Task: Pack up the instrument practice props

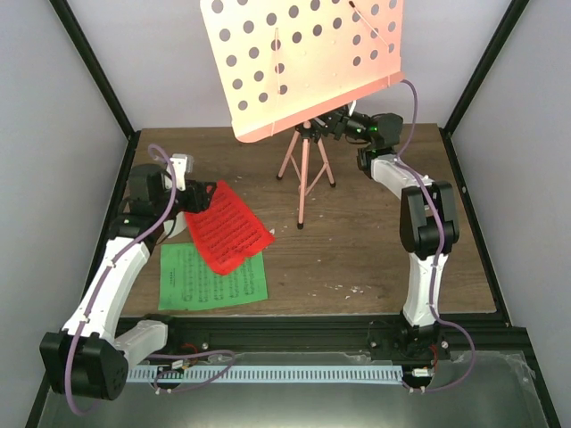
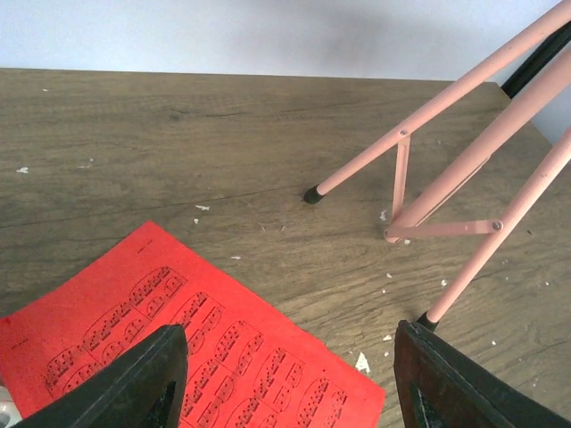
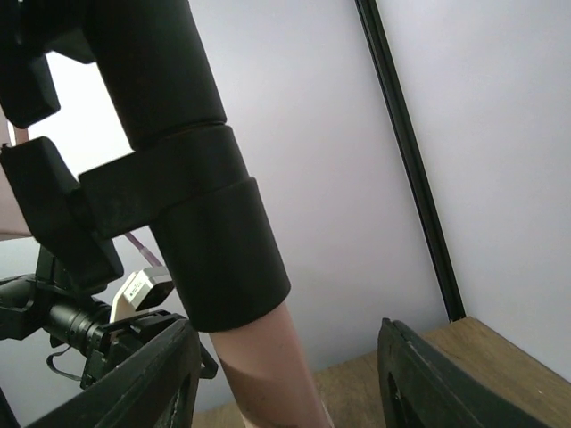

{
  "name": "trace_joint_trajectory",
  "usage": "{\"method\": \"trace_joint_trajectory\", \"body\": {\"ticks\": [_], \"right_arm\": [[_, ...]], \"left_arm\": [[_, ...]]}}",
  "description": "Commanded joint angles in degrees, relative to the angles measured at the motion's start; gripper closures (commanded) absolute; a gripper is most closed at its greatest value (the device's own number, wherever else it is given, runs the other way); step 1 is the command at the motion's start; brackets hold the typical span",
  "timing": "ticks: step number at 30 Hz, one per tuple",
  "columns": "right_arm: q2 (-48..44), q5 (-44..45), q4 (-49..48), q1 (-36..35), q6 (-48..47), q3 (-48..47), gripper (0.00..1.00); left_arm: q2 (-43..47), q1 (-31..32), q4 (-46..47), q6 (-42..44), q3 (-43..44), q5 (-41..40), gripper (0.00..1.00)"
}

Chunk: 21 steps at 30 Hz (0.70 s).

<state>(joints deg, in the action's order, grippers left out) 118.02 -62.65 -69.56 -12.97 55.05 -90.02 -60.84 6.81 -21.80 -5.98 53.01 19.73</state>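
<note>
**A:** How does the stand (image 1: 308, 67) look?

**B:** Slim pink tubes stand upright at the back of the wood-grain counter (image 1: 384, 241). Its legs (image 2: 486, 254) end in black rubber feet (image 2: 311, 193). The desk (image 1: 268, 107) is a flat pink sheet punched with round holes, cut off at the top.

**A:** And the pages?

**B:** The red page (image 1: 227, 227) is thin and printed with notes. It lies skewed over the green page (image 1: 214, 278), left of the stand.

**A:** The tools?

**B:** The left tool (image 2: 285, 392) hangs over the red page, its jaws wide. The right tool (image 3: 285, 357) is spread too. The stand's pink post (image 3: 268, 383) and black collar (image 3: 178, 196) sit between its fingers (image 3: 152, 374). I can't tell whether they touch it.
</note>
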Motion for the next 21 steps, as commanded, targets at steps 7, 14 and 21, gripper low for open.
{"method": "trace_joint_trajectory", "body": {"ticks": [7,14,21], "right_arm": [[1.75,0.38,-6.27,-0.87,4.03,-3.07,0.66],[-1.59,-0.3,-7.29,-0.86,2.74,0.9,0.92],[-10.97,3.46,-7.91,-0.85,-0.81,12.17,0.99]], "left_arm": [[-0.84,0.6,0.8,-0.1,0.34,4.83,0.41],[-3.77,7.18,3.64,-6.24,1.13,10.44,0.45],[-7.01,22.61,24.26,-17.26,-1.87,8.78,0.45]]}}
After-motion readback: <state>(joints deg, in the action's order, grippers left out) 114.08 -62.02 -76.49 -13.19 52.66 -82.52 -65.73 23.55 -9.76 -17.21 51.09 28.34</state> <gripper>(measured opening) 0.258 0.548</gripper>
